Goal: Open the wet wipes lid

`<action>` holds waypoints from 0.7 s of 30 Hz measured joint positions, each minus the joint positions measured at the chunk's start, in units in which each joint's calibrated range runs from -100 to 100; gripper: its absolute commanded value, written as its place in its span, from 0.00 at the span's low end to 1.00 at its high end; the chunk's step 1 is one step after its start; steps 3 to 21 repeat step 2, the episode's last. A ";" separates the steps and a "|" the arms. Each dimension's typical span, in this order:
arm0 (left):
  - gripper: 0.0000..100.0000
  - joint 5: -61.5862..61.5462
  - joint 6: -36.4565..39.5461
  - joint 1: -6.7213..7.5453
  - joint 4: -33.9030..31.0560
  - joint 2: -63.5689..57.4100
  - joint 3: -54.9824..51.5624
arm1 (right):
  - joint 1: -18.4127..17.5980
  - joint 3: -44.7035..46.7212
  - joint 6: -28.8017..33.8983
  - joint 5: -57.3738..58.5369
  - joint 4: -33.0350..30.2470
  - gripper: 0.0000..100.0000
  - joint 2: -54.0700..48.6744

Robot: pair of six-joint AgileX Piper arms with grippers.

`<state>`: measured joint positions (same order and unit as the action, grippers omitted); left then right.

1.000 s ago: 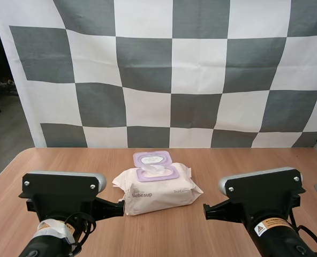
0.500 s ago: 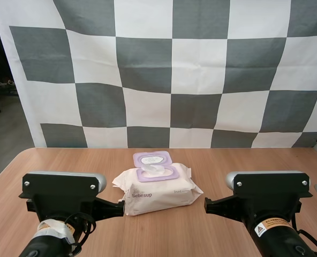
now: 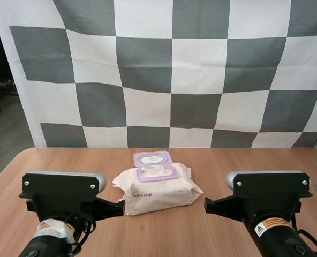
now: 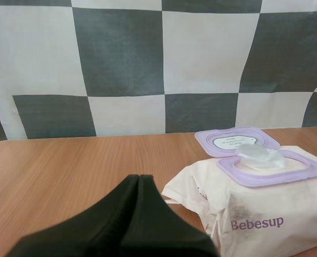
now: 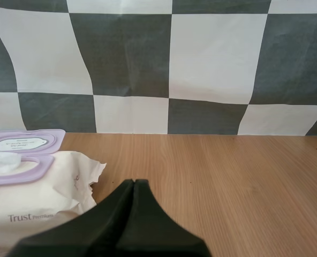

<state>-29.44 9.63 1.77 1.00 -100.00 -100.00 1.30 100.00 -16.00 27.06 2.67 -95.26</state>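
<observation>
Between left claw [image 4: 138, 178] and right claw [image 5: 134, 182] (both clenched) lies the opened wipes pack [image 3: 159, 194].

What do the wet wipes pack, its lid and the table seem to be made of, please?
The pack looks like soft plastic film, matte cream, judging by its crinkles and ragged crimped end. Its flipped-open lid seems rigid moulded plastic, smooth lilac, keeping a crisp raised rim. The table shows wood grain, probably laminate or veneer; I cannot tell which.
</observation>
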 measured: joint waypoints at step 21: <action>0.00 0.00 0.00 0.00 0.00 0.00 0.00 | 0.00 0.00 0.00 0.00 0.00 0.00 0.00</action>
